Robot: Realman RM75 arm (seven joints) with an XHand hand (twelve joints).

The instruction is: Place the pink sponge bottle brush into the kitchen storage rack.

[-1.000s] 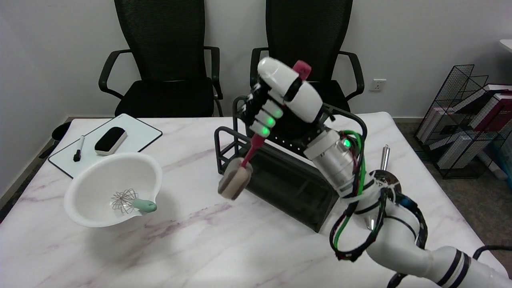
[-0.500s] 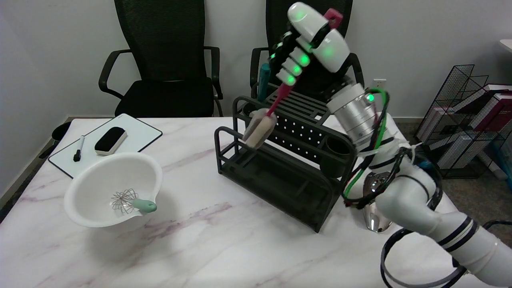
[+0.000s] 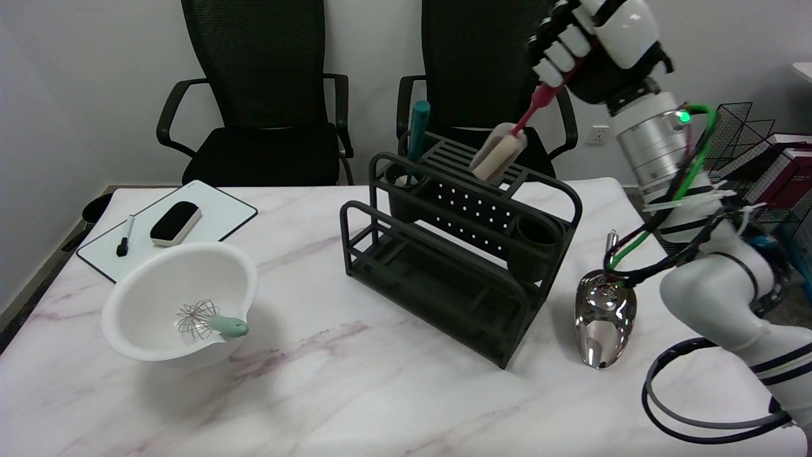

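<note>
The fingers (image 3: 558, 54) of the right hand (image 3: 593, 44) are wrapped around the pink handle of the sponge bottle brush (image 3: 507, 147), which hangs tilted in the air, its beige sponge head above the slatted top shelf of the dark kitchen storage rack (image 3: 463, 254). A teal-handled tool (image 3: 417, 130) stands in the rack's left cup.
</note>
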